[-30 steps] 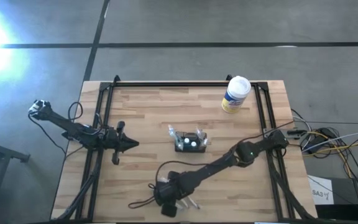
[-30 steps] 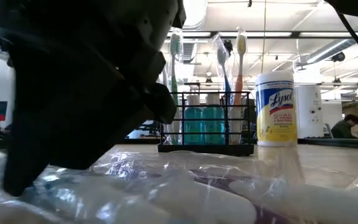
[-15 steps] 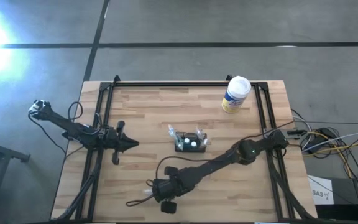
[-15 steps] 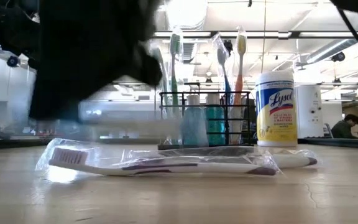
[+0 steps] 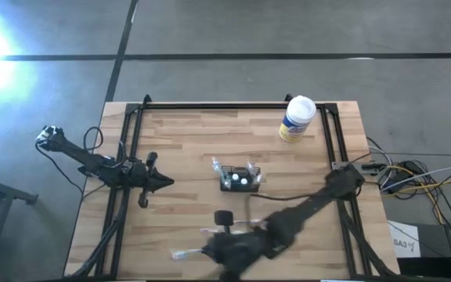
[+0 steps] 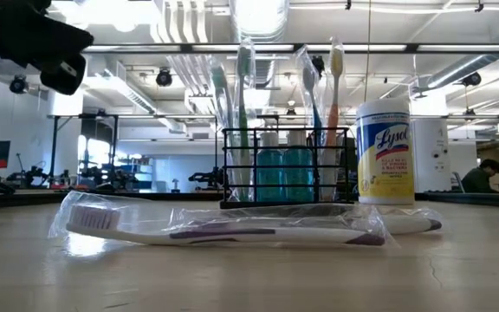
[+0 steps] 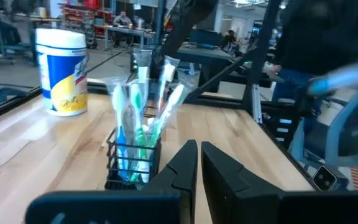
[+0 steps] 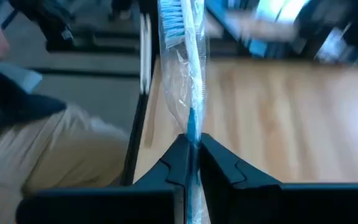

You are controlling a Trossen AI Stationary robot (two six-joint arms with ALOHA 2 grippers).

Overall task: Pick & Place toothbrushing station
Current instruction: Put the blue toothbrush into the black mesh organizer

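**Right gripper lifts a wrapped brush; station sits mid-table**

The station [image 5: 239, 179], a black wire holder, stands upright near the middle of the table [image 5: 178, 141]. In the high view its long axis runs across the table, left to right. In the low view the station [image 6: 288, 165] presents its broad side to the camera, with wrapped toothbrushes sticking up out of its top, heads uppermost, and blue-green bottles behind the wires. The left wrist view shows the station [image 7: 132, 158] end-on, brushes fanning out above it.

The right gripper [image 8: 192, 151] has its jaws pinched together on a blue toothbrush [image 8: 188, 68] in clear wrap; the handle is caught between the fingertips and the bristle end points away from the wrist. In the high view the right gripper [image 5: 219, 232] is blurred, near the front edge of the table, in front of the station and apart from it. The station is not between these jaws.

The left gripper [image 7: 199, 154] waits at the table's left side with its jaws closed and empty. Its tips point toward the station, which lies well ahead of them.

Another wrapped brush [image 6: 223, 227], white and purple, lies flat on the table in front of the station. A canister [image 5: 297, 119] stands near the far right corner, well apart from the station.
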